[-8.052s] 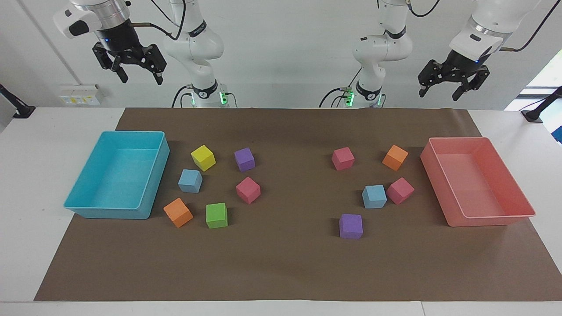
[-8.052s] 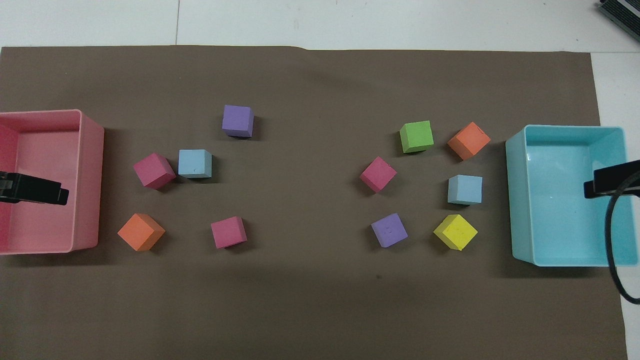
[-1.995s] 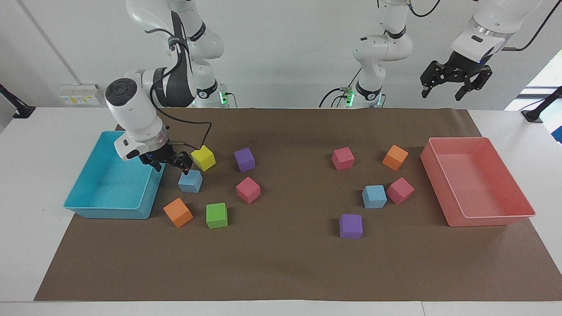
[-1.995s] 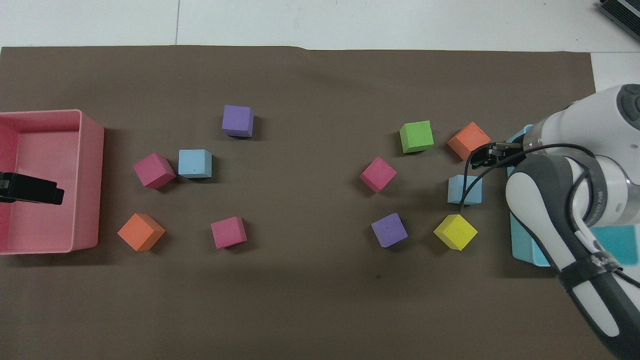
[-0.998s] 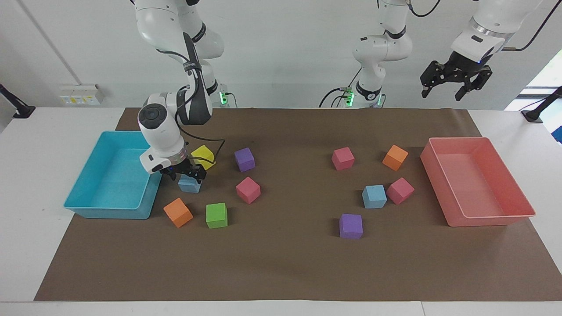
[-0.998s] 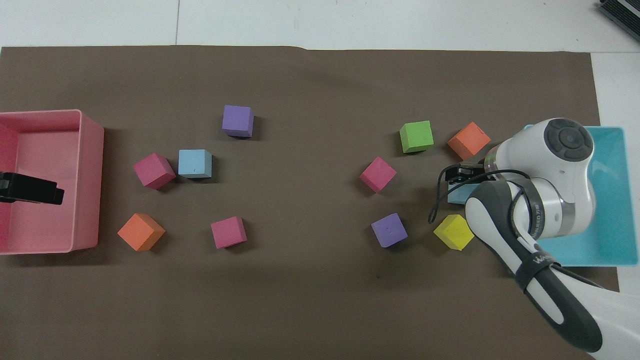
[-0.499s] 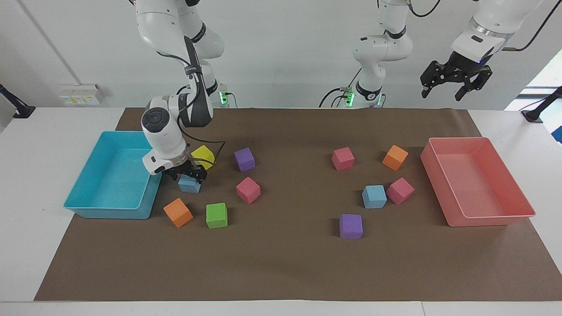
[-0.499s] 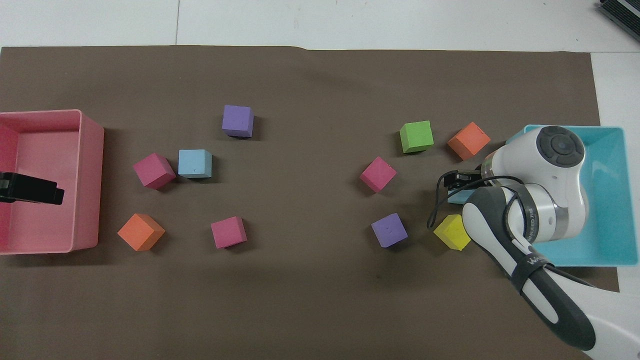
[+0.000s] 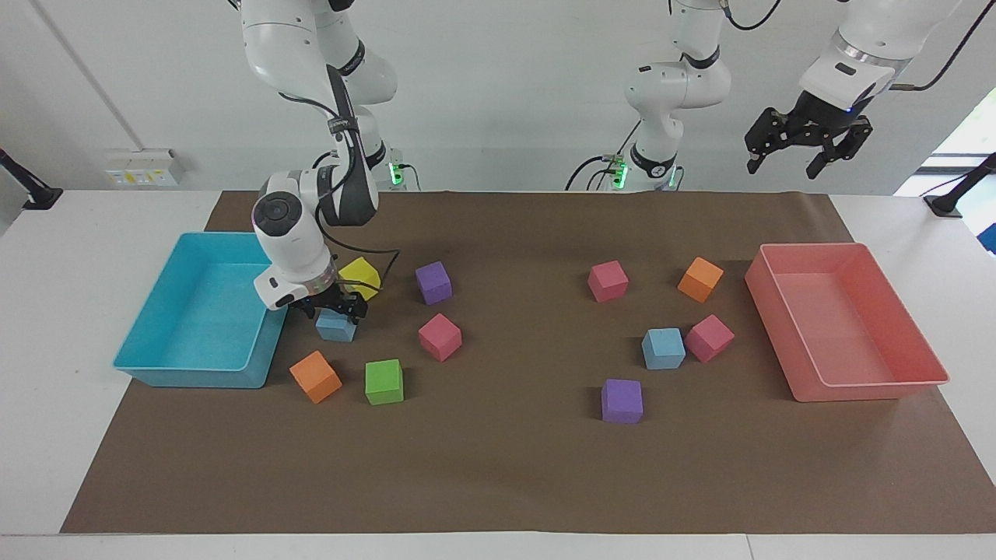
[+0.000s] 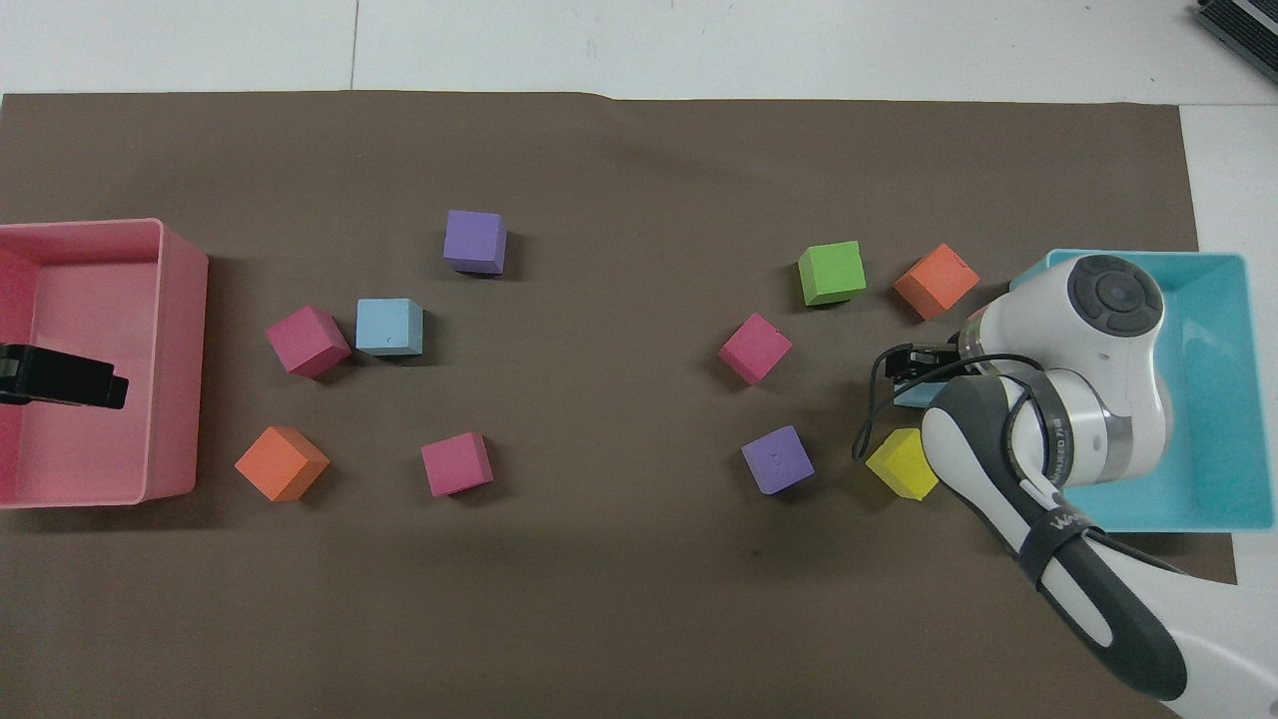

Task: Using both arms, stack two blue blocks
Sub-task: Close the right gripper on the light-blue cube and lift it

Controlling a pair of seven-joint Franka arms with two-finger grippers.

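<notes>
One blue block (image 9: 336, 328) lies on the brown mat beside the turquoise tray; only a sliver of it (image 10: 909, 395) shows in the overhead view under the right arm. My right gripper (image 9: 333, 309) is down on this block, open, with a finger at each side of its top; it also shows in the overhead view (image 10: 914, 361). The other blue block (image 9: 663, 348) lies toward the left arm's end, touching a pink cube (image 9: 709, 337), and shows in the overhead view (image 10: 389, 327). My left gripper (image 9: 801, 152) waits high up, open and empty, over the pink tray (image 10: 60, 377).
A turquoise tray (image 9: 156, 365) stands at the right arm's end, a pink tray (image 9: 871, 385) at the left arm's end. A yellow cube (image 9: 362, 272), an orange cube (image 9: 315, 376) and a green cube (image 9: 384, 381) lie close around the right gripper.
My right arm came down from high over the turquoise tray to the blue block beside it; in the last half second it barely moved. The left arm stayed still, and no block moved.
</notes>
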